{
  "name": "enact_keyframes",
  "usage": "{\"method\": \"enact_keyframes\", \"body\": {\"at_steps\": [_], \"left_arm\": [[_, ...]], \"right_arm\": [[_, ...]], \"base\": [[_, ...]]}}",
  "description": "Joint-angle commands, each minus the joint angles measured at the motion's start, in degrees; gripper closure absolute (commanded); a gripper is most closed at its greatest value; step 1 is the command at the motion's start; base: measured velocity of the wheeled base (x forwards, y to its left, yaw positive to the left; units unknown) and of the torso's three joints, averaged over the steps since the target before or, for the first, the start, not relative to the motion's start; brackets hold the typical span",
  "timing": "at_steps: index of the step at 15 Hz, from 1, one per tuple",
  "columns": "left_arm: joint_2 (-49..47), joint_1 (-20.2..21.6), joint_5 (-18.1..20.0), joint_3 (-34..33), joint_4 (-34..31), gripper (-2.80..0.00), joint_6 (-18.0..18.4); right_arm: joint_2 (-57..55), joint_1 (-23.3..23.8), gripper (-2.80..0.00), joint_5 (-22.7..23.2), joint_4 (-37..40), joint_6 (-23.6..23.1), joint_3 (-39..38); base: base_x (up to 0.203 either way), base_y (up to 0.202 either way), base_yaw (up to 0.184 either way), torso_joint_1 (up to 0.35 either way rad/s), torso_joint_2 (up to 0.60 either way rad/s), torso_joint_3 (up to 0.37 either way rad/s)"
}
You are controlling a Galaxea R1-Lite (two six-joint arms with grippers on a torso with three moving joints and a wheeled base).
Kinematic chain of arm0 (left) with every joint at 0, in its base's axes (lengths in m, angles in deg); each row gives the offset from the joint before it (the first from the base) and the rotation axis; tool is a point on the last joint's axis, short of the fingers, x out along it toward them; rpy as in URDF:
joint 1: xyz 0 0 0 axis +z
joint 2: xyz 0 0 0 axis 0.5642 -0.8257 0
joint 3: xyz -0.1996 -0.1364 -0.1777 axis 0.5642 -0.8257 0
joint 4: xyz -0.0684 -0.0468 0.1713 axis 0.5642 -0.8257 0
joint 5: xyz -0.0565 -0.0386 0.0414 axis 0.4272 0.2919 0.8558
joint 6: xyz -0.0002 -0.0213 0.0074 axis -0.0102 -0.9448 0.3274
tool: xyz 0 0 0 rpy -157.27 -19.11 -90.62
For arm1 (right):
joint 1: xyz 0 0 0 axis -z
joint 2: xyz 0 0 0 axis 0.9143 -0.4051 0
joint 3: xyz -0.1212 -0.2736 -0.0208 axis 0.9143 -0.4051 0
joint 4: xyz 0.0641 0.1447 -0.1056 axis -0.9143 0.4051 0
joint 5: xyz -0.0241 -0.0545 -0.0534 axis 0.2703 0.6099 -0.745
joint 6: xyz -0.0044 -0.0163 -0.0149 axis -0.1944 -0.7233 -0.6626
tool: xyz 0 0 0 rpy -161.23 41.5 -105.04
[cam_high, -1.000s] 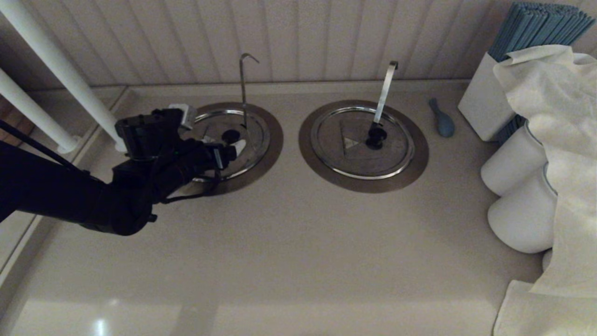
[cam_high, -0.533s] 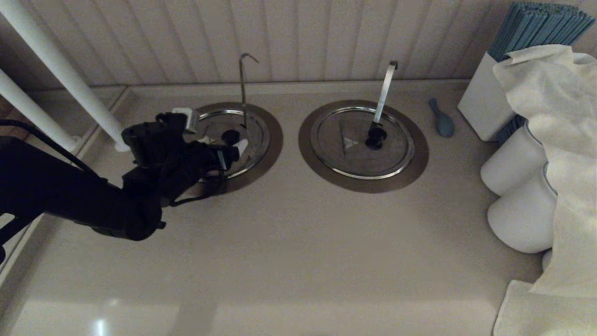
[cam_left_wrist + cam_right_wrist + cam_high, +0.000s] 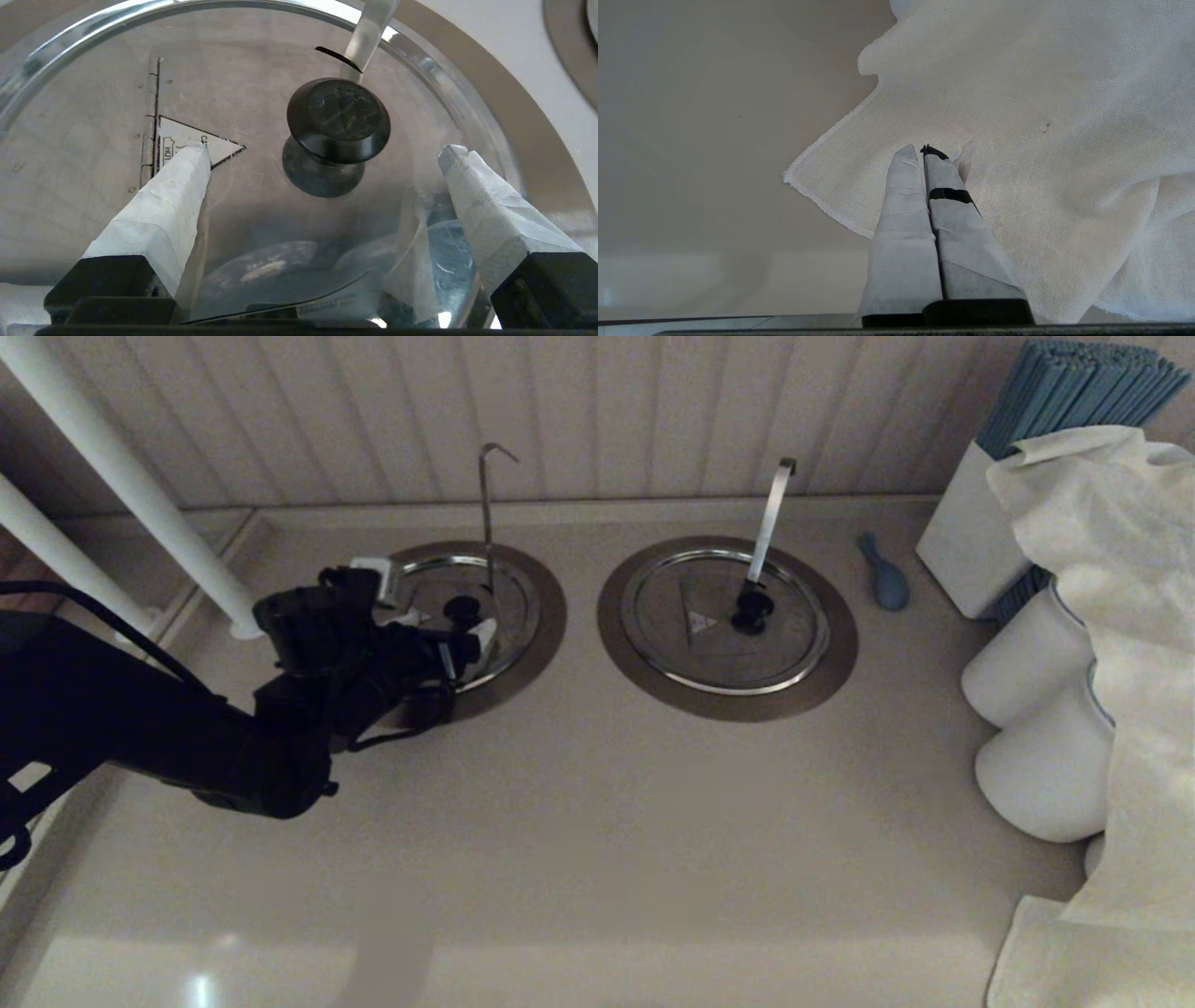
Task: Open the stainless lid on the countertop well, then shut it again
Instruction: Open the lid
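Left gripper [image 3: 322, 149] has crept right and slightly down since a second ago, fingers [image 3: 163, 205] spread wide either side of the black knob [image 3: 338, 120], not touching it. Stainless lid [image 3: 509, 597] sits shut on the left countertop well [image 3: 551, 607]; arm hides its near-left part. Right gripper [image 3: 924, 154] out of head view, fingers pressed together over white cloth [image 3: 1041, 140] on the desk [image 3: 691, 140].

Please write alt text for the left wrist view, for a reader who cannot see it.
The left gripper is open, its two white-wrapped fingers either side of the black round knob on the closed round stainless lid, not touching it. A slim metal utensil handle rises behind the knob.
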Motion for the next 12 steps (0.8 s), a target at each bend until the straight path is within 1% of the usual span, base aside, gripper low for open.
{"method": "enact_keyframes", "body": {"at_steps": [1, 4, 7, 9, 11, 12], "left_arm": [[-0.53, 0.01, -0.14, 0.19, 0.29, -2.8, -0.07], [-0.53, 0.09, -0.23, 0.36, 0.29, -2.8, 0.18], [-0.7, 0.18, -1.33, 0.58, 0.29, -2.8, 1.1], [-1.27, 0.18, -2.39, 0.63, 0.37, -2.8, 2.73], [-2.23, 0.09, -3.13, 0.71, 2.79, -2.8, 3.6], [-3.23, 0.11, -3.18, 0.7, 6.22, -2.8, 3.99]], "right_arm": [[0.02, 0.0, 0.0, 0.02, 0.0, 0.06, 0.0], [-0.01, 0.0, 0.0, 0.02, 0.0, 0.05, 0.01], [-0.06, -0.08, 0.0, 0.02, 0.0, -0.02, 0.01], [-0.06, -0.09, 0.0, 0.02, 0.0, 0.05, 0.0], [0.02, 0.0, 0.0, 0.02, 0.0, 0.06, 0.01], [0.02, 0.0, 0.0, 0.02, 0.0, -0.02, 0.01]], "base": [[0.0, 0.0, 0.0, 0.0, 0.0, 0.0], [0.0, 0.0, 0.0, 0.0, 0.0, 0.0], [0.0, 0.0, 0.0, 0.0, 0.0, 0.0], [0.0, 0.0, 0.0, 0.0, 0.0, 0.0], [0.0, 0.0, 0.0, 0.0, 0.0, 0.0], [0.0, 0.0, 0.0, 0.0, 0.0, 0.0]]}}
